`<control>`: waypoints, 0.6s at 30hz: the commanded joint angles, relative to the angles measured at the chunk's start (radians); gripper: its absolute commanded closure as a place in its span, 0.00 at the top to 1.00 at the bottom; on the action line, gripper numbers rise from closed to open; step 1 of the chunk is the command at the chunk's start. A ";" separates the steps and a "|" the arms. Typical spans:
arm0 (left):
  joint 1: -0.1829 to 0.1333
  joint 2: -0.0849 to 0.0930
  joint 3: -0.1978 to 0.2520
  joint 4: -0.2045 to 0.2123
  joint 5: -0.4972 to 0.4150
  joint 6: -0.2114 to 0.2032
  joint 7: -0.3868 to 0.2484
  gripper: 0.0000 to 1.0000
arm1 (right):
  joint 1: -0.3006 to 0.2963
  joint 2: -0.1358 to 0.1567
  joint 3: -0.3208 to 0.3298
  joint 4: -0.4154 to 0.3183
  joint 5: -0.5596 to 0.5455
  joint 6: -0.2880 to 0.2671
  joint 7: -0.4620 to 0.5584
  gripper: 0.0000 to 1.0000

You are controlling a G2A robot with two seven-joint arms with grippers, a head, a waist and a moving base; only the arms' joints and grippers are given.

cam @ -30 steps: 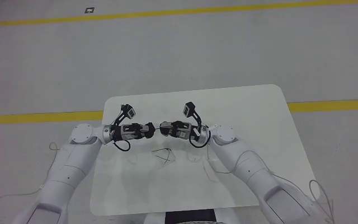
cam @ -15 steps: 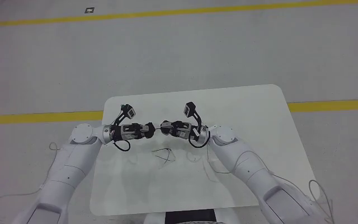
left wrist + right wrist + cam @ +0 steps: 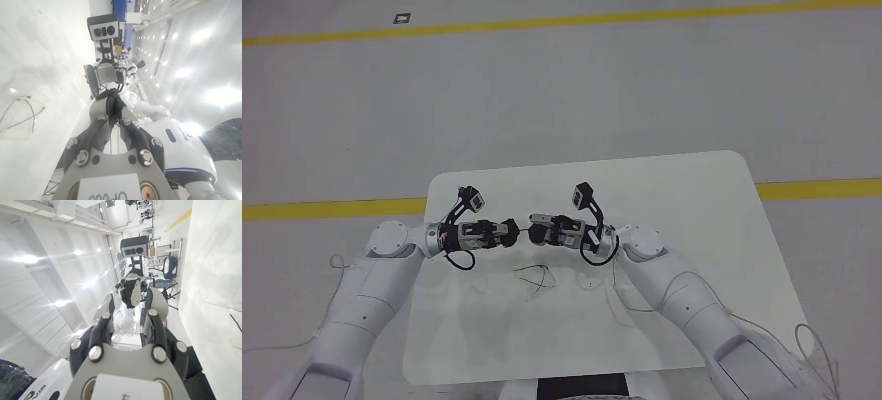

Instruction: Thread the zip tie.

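Left gripper [image 3: 513, 232] and right gripper [image 3: 534, 226] met tip to tip above flat white tabletop [image 3: 692, 210], left of its centre. Loose thin black zip ties [image 3: 538, 276] lay on tabletop just before them, toward front edge, well apart from right edge.

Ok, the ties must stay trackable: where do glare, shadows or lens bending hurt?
Left wrist view: lights flare, lines bow, but ties read dark on the table. Right wrist view: same flare and bowing. Top view: even light, soft shadows.
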 commanded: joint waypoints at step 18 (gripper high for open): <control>0.000 0.000 0.000 0.000 0.000 0.000 0.000 0.00 | -0.005 -0.001 -0.003 -0.014 -0.014 -0.004 0.001 0.11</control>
